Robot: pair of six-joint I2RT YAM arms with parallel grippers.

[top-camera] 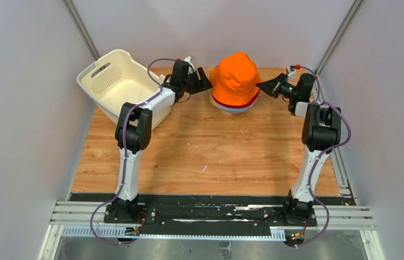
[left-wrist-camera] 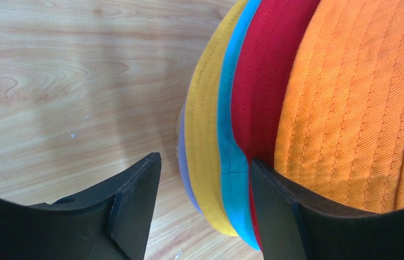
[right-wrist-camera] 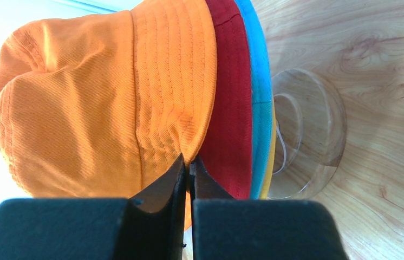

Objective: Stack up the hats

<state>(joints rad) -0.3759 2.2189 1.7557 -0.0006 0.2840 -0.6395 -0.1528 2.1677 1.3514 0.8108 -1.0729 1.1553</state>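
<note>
Now basket (top-camera: 105,79) tilted; left gripper (top-camera: 204,82) wide; right gripper (right-wrist-camera: 189,169) pinching orange hat (right-wrist-camera: 91,103).

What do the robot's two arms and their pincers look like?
Both the left arm and right arm are slim, with white links and chunky black joints. A lilac cable loops along each from a black base plate. The left gripper and right gripper are black, each with two flat, wedge-shaped fingers.
</note>
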